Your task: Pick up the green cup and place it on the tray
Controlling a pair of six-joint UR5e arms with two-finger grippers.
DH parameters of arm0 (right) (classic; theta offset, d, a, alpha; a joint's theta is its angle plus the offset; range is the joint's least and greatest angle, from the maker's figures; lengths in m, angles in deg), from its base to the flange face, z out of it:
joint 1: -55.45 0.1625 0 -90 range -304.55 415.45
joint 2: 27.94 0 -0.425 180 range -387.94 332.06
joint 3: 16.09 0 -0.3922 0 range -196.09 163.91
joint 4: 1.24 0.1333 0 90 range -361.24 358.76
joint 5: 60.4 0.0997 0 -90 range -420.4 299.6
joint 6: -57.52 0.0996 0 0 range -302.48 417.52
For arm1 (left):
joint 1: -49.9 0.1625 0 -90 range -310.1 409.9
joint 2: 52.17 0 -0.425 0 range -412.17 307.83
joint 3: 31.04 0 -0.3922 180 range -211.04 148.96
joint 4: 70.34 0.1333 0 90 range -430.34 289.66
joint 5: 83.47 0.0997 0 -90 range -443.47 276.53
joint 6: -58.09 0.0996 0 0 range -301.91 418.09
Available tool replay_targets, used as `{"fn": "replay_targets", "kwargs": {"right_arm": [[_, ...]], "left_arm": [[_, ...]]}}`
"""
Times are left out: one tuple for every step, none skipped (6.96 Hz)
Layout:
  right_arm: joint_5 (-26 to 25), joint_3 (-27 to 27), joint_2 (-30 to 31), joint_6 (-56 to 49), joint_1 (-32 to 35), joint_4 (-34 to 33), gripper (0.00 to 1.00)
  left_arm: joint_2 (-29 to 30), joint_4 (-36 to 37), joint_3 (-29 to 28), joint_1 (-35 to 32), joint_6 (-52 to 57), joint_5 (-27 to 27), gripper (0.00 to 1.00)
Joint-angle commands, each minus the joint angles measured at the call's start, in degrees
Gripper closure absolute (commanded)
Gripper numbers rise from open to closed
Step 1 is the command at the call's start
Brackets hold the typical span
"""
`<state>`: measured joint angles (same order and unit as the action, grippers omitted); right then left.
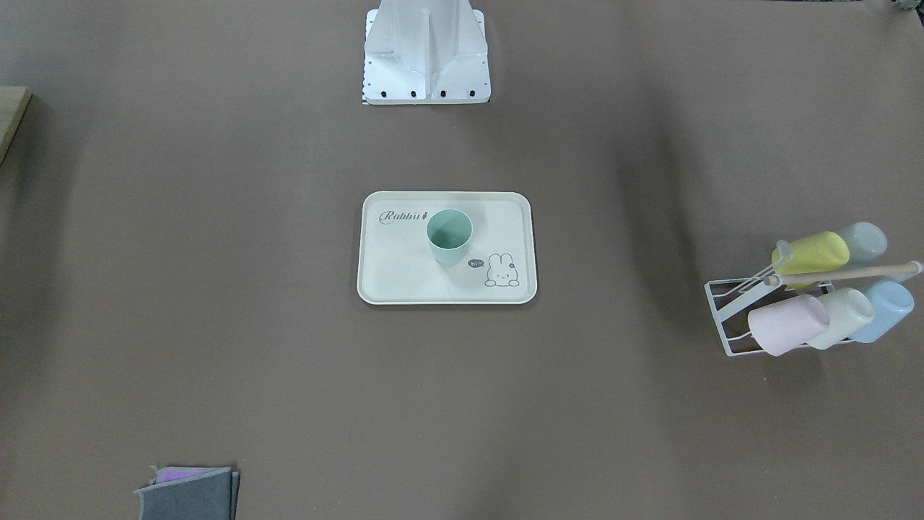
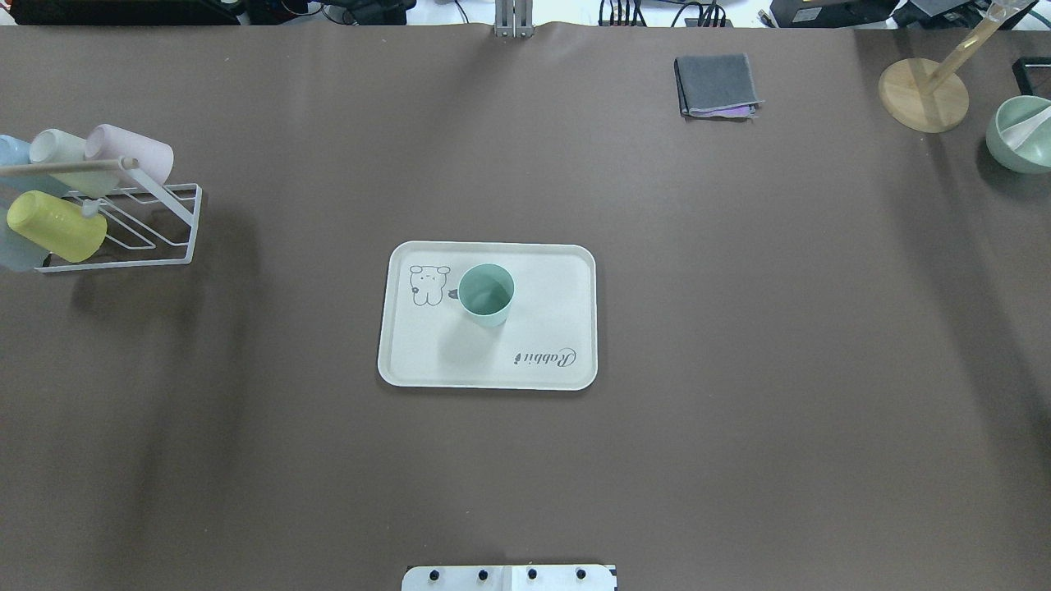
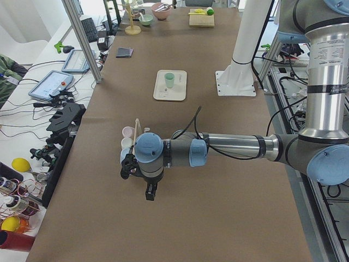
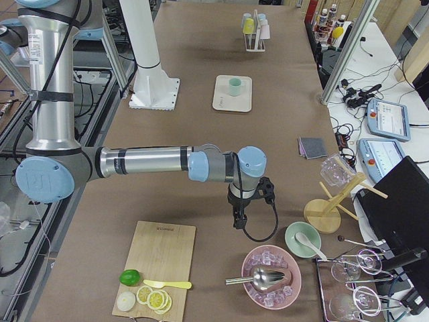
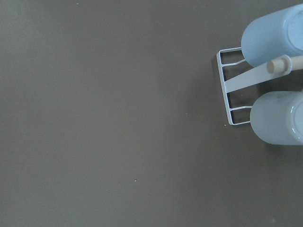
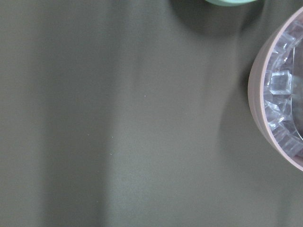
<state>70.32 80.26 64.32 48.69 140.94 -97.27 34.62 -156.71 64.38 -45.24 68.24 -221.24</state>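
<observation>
The green cup (image 1: 449, 235) stands upright on the cream "Rabbit" tray (image 1: 404, 282) at the table's middle, also in the overhead view (image 2: 486, 294) on the tray (image 2: 534, 361). My left gripper (image 3: 150, 194) shows only in the exterior left view, above the table beside the cup rack, far from the tray (image 3: 161, 94). My right gripper (image 4: 237, 223) shows only in the exterior right view, near the bowls at the other table end. I cannot tell whether either is open or shut. The wrist views show no fingers.
A white wire rack (image 2: 164, 222) holds several pastel cups at the robot's left end; its corner shows in the left wrist view (image 5: 232, 94). A folded grey cloth (image 2: 716, 84), a wooden stand (image 2: 924, 94), a green bowl (image 2: 1022, 135), a pink ice bowl (image 4: 271, 276) and a cutting board (image 4: 161, 268) lie at the right end.
</observation>
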Motion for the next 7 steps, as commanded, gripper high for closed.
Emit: {"fn": "replay_targets", "kwargs": {"right_arm": [[0.24,-0.99,-0.06,1.44,0.82,0.05,0.0],[0.24,-0.99,-0.06,2.32,1.08,0.05,0.0],[0.24,-0.9,-0.24,4.41,1.17,0.14,0.0],[0.24,-0.9,-0.24,4.52,1.17,0.23,0.0],[0.24,-0.9,-0.24,4.52,1.17,0.23,0.0],[0.24,-0.9,-0.24,4.52,1.17,0.23,0.0],[0.15,-0.9,-0.24,4.52,1.17,0.31,0.0]], "left_arm": [[-0.75,-0.02,-0.15,0.04,0.04,0.13,0.01],[-0.75,0.07,-0.15,0.04,-0.05,0.83,0.01],[-0.92,0.07,-0.06,0.04,-0.05,0.84,0.01],[-0.92,0.15,-0.24,0.04,-0.05,0.75,0.01],[-0.92,0.07,-0.15,0.04,0.04,0.75,0.01],[-0.84,0.07,-0.15,0.04,-0.05,0.75,0.01],[-0.75,-0.02,0.02,0.04,-0.05,0.75,0.01]]}}
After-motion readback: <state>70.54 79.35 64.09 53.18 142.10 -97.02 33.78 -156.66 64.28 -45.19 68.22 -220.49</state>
